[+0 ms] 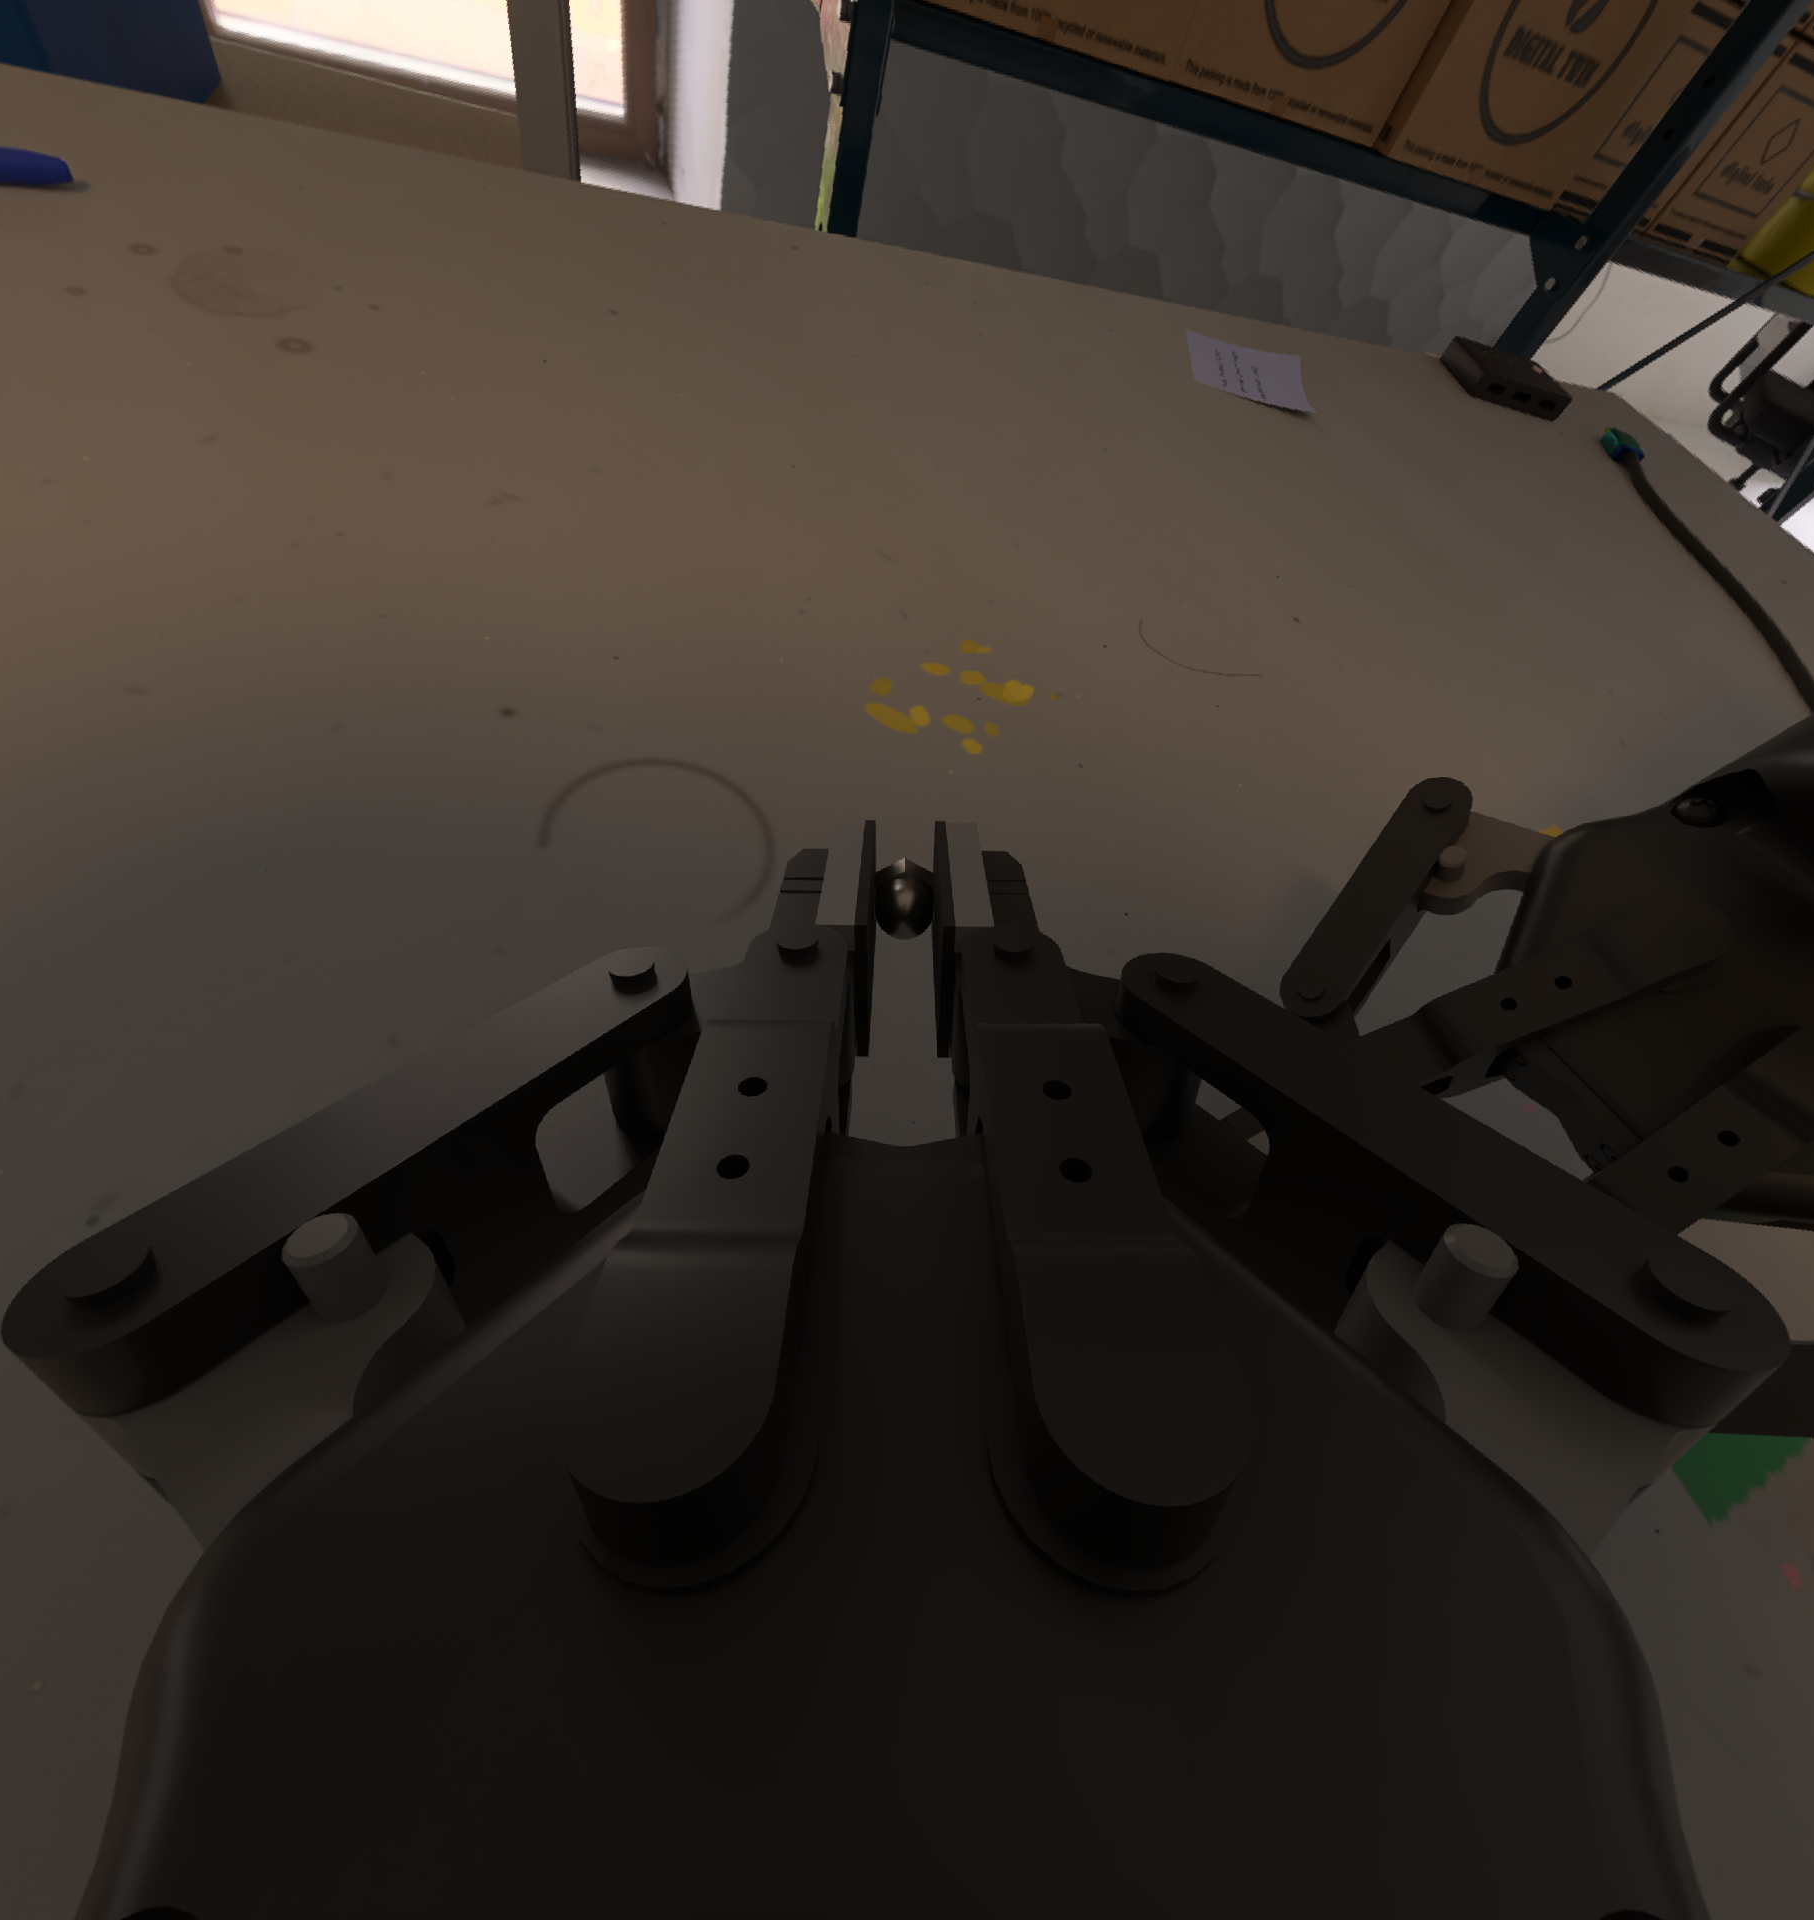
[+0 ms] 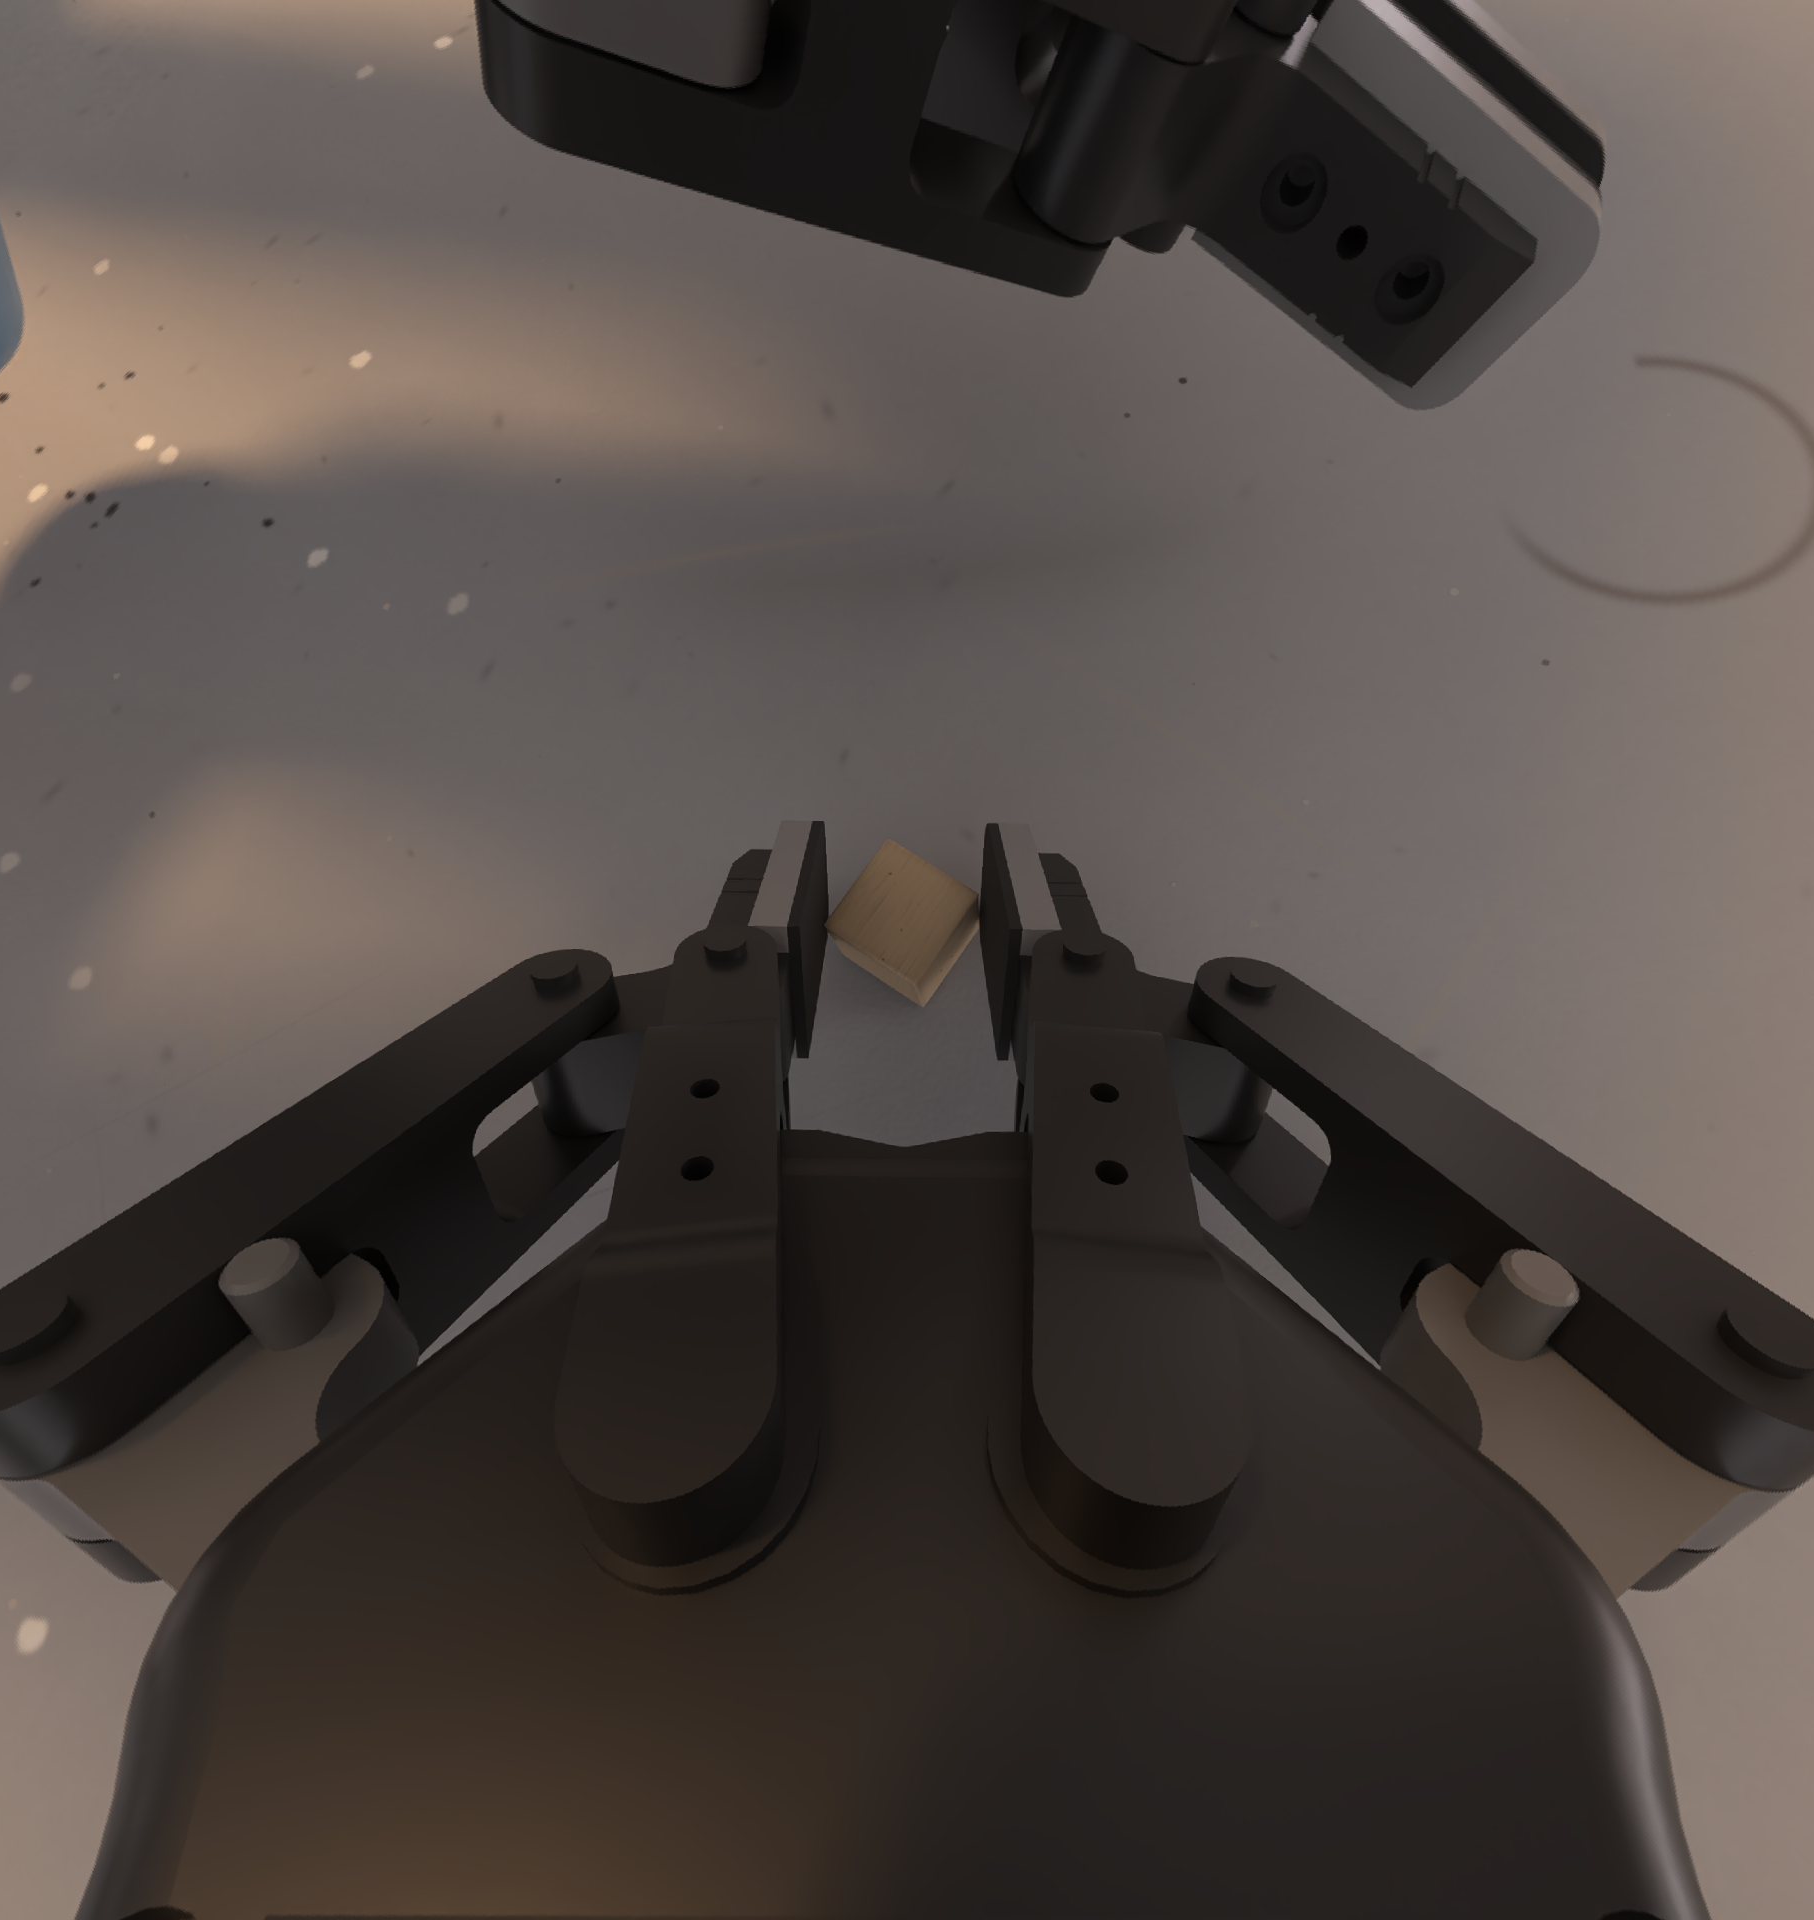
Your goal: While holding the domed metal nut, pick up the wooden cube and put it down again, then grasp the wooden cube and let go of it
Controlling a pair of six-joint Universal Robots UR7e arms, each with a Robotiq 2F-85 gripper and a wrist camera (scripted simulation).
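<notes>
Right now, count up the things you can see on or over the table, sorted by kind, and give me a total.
Grippers: 2, the left gripper and the right gripper
Domed metal nut: 1
Wooden cube: 1
Blue pen: 1
Paper note: 1
Small black box: 1
Cable: 1
Total: 8

2 claws: left claw (image 1: 903, 883), right claw (image 2: 903, 904). 1 domed metal nut (image 1: 901, 902). 1 wooden cube (image 2: 901, 920). 1 paper note (image 1: 1249, 371). 1 blue pen (image 1: 4, 164). 1 surface (image 1: 467, 520).
</notes>
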